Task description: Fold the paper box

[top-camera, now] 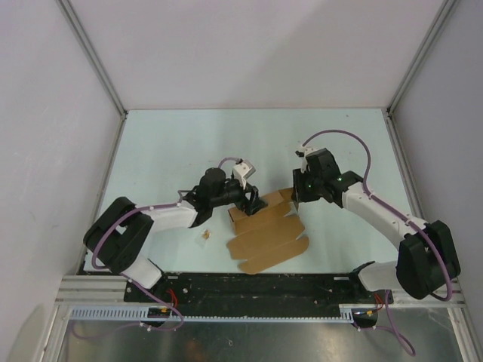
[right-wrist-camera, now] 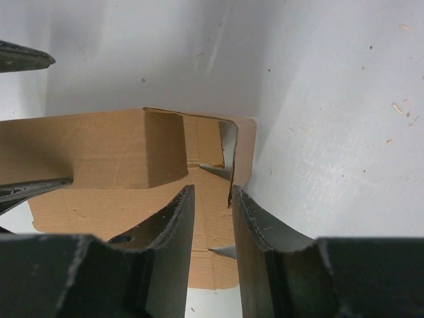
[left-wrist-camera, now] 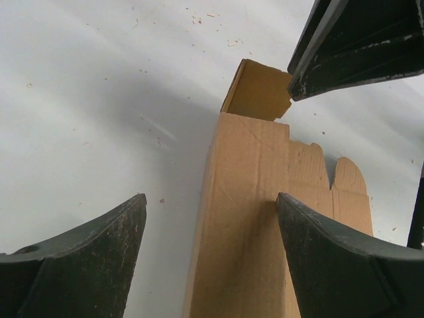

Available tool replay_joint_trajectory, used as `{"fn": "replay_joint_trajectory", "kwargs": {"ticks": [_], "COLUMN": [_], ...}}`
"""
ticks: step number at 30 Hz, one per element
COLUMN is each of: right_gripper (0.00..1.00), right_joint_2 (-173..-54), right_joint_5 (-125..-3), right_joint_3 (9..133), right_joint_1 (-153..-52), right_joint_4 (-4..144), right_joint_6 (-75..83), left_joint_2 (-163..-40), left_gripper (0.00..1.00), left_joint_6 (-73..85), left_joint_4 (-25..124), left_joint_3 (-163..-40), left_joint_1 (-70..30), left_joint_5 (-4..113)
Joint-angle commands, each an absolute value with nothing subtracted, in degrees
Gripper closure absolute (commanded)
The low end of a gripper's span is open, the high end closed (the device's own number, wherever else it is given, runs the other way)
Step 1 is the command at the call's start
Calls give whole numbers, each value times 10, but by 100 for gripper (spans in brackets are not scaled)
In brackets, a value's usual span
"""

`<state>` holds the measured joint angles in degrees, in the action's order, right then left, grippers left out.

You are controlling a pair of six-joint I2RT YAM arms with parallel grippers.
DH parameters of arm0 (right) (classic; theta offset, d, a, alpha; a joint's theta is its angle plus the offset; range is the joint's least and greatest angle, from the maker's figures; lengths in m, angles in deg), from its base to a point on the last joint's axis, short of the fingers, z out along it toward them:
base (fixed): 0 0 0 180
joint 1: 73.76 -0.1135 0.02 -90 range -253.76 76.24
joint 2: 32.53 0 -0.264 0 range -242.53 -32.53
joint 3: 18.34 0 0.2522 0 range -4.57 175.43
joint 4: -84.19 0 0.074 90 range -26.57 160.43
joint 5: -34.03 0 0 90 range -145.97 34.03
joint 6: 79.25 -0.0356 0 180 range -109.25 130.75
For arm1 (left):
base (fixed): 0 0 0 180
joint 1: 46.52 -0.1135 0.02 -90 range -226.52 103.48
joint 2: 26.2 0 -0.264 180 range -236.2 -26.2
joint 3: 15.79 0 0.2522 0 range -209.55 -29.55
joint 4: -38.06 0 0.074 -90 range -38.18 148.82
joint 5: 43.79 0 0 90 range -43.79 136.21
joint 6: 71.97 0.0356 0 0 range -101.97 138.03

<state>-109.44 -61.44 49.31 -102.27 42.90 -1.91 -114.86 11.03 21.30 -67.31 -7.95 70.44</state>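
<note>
- The box (top-camera: 266, 234) is half-formed and sits on the bench (top-camera: 189, 143) between the two arms. Its near part lies flat, while the far side has one long wall (left-wrist-camera: 248, 199) standing up.
- The left end effector (left-wrist-camera: 211, 197) is spread wide and straddles that wall. One finger (left-wrist-camera: 344, 265) looks to be right up against the cardboard and the other is off to the side over bare bench, so it isn't gripping anything.
- The right end effector (right-wrist-camera: 212, 191) is nearly closed, with the thin edge of the end flap (right-wrist-camera: 244, 149) running between its fingers. I wouldn't call that a pinch on the flap yet.
- My read is that the step in hand is turning that end flap in at the corner.
- To do it well, I'd use the left as a brace so the wall stays upright, and swing the flap around its crease rather than dragging it. Otherwise the whole sheet slides.
- Go slow, because thin cardboard buckles if you push off the score line.
- There's a tiny scrap (top-camera: 205, 236) near the left arm. It's clear of the box, so ignore it.
</note>
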Motion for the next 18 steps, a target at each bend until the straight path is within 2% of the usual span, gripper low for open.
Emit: {"fn": "replay_joint_trajectory", "kwargs": {"ticks": [1, 7, 18], "right_gripper": [66, 61, 61], "right_joint_2": [-1072, -1046, -1004], "right_joint_5": [-619, -593, -677], "right_joint_3": [479, 460, 456], "right_joint_1": [-994, -932, -927], "right_joint_4": [434, 423, 449], "right_joint_6": [-62, -136, -77], "left_joint_2": [-1154, -1157, -1158], "left_gripper": [17, 20, 24], "left_joint_6": [136, 138, 140], "left_joint_4": [204, 204, 204], "left_joint_3": [-694, -691, -691], "left_joint_1": [-74, -71, -69], "left_joint_5": [715, 714, 717]}}
